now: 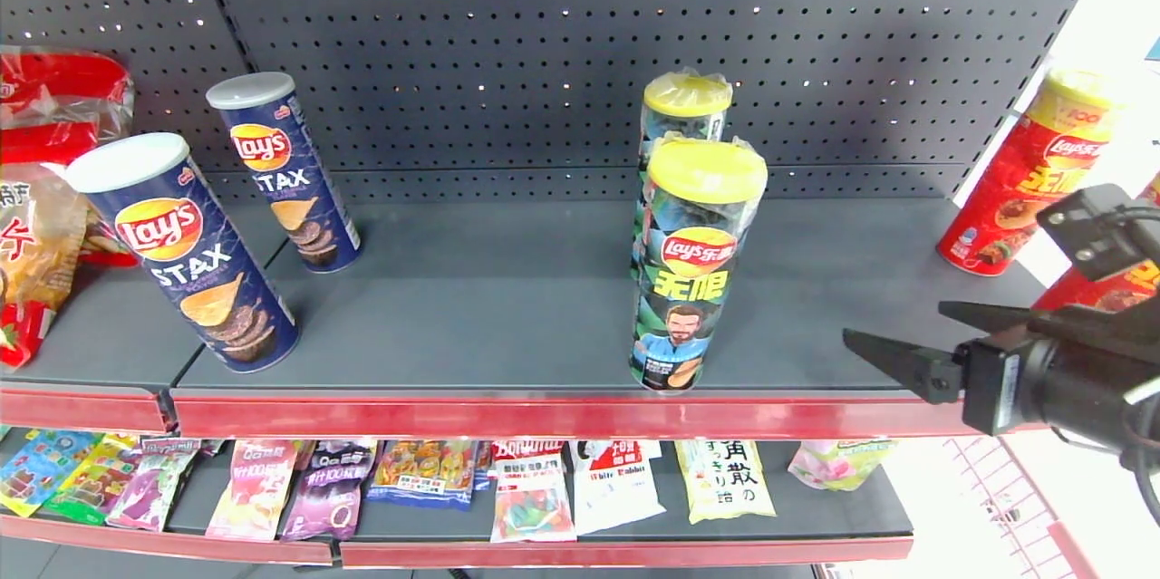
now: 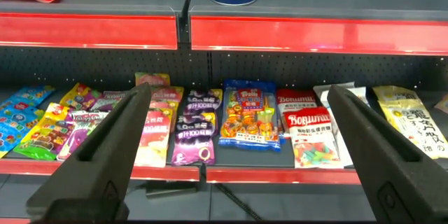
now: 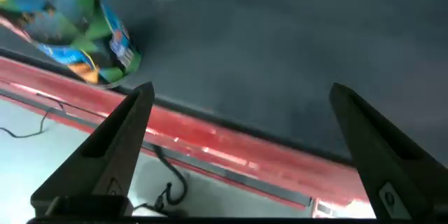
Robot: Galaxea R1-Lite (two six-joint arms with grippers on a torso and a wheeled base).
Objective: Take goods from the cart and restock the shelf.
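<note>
Green-and-black wrap, yellow lid, clear film over all: a chip can upright at the very front of the upper shelf, just behind the red rail. On its label a red logo badge, yellow characters and a cartoon figure in blue. Directly behind it, near the pegboard back, a second can of the same kind.

Just right of the front can, level with the rail, the right gripper – jaws spread wide, nothing between them. Seen from the right wrist, pointed at the bare shelf top with the can's base off to one side.

Left gripper also wide open and empty, facing the lower shelf and its row of candy bags.

Farther left on the upper shelf, two dark blue cans with white lids, one behind the other – each label with a red-and-yellow badge and pictured chips. Beyond them, snack bags. At the far right end, red cans with yellow lids.
</note>
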